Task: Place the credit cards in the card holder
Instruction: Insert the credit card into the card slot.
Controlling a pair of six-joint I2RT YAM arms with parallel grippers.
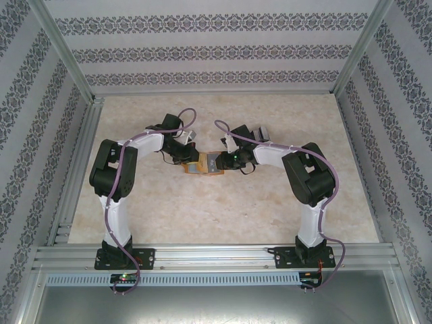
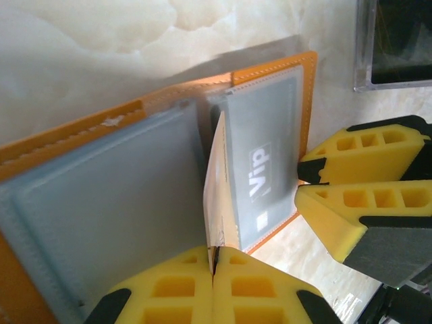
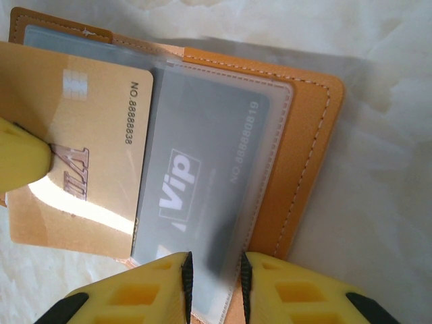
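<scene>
Top external view: the open orange card holder [image 1: 202, 166] lies mid-table [image 1: 202, 229] with the left gripper [image 1: 183, 154] and right gripper [image 1: 228, 162] converged on it from either side. Bare table runs out on all sides and the enclosure walls are well apart, so the crowding is only between the two wrists. Left wrist view: the left jaws are closed on a gold card [image 2: 214, 189], seen edge-on and standing at the holder's fold beside a silver Vip card [image 2: 260, 175] already in its sleeve. The right fingers sit at the holder's outer edge, and a clear case [image 2: 395, 44] lies beyond it. Likely failures are the card buckling if driven against the sleeve's mouth, or the holder skating away. Right wrist view: the right jaws stand partly apart astride the translucent pocket leaf [image 3: 223, 169]. They look to steady it, though whether they pin it cannot be told. The gold card's leading edge lies at or under the leaf's rim. A skewed entry could catch a corner on the stitching, and room to correct it lies leftward.
</scene>
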